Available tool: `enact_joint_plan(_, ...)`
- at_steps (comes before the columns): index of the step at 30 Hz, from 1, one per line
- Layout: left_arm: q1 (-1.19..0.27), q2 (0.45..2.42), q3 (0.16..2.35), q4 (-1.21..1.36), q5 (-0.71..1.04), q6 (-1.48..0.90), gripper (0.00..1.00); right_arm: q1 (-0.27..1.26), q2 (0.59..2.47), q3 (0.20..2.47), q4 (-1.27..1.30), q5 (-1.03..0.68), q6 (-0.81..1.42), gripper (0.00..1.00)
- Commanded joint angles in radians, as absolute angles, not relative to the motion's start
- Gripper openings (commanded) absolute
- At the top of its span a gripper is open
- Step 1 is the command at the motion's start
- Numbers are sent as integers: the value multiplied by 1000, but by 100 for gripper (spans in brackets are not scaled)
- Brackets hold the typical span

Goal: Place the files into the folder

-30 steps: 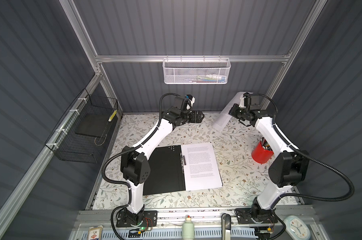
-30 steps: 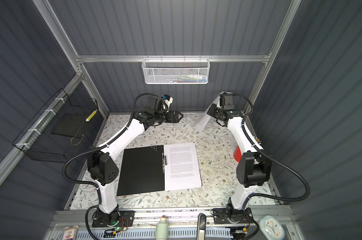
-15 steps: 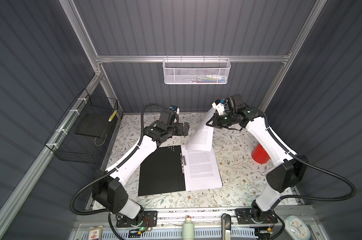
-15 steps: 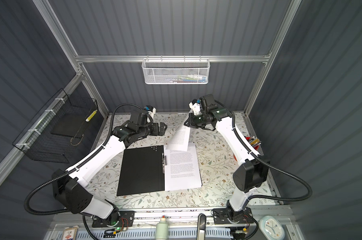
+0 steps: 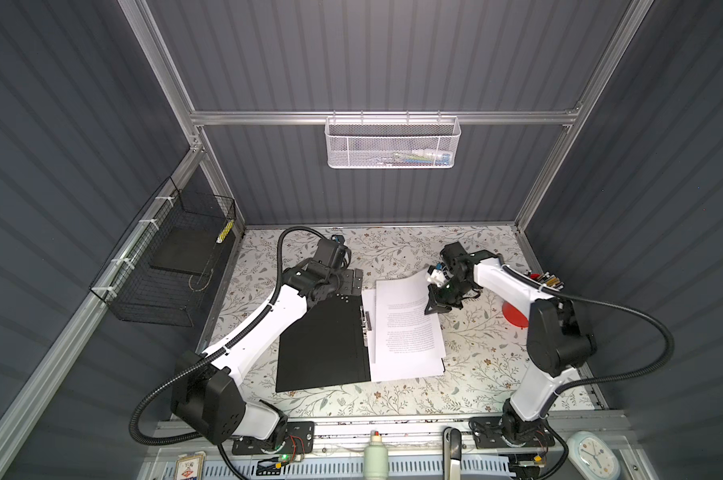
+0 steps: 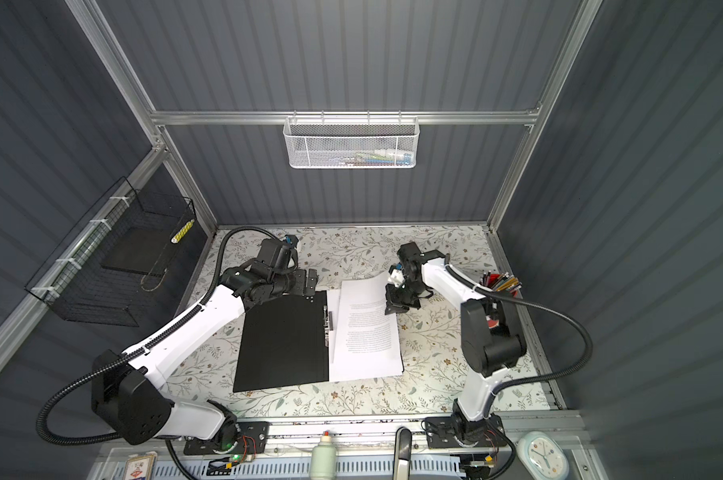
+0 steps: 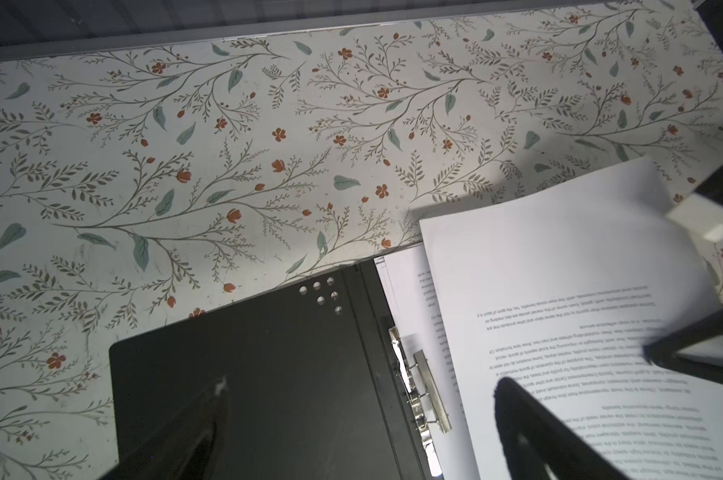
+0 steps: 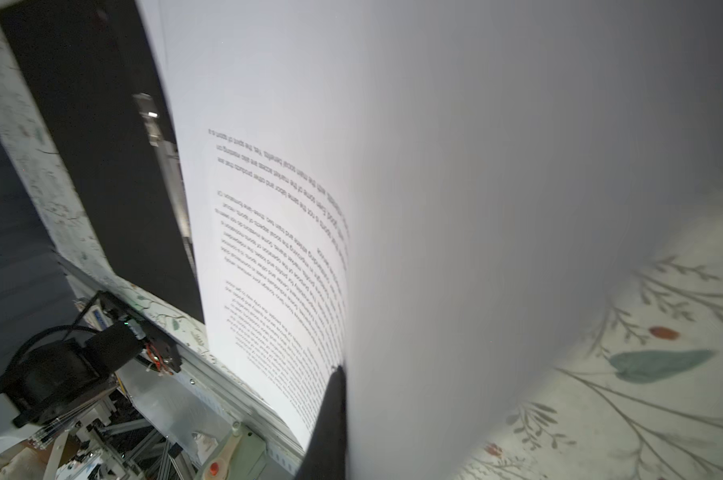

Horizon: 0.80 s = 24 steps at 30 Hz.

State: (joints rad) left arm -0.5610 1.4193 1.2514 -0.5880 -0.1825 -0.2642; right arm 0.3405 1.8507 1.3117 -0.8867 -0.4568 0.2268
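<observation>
Right gripper (image 5: 433,306) clamps top sheet (image 5: 405,320), which hides one jaw.

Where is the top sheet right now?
Mid-table in both top views: the top sheet, pinched by the right gripper, drapes over the paper stack in the folder.

Dim walls (image 5: 351,62), bright table (image 5: 476,386), files (image 5: 409,340) glaring white; right wrist view motion-blurred.
</observation>
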Motion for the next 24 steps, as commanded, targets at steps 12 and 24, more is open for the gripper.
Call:
enact_joint_plan(12, -554, 1405, 1239, -614, -178, -241, 100, 392, 1927, 1382, -848, -400, 164, 0)
enact_joint_plan(24, -554, 1428, 1241, -623, -157, -246, 100, 419, 1953, 1390, -841, -431, 157, 0)
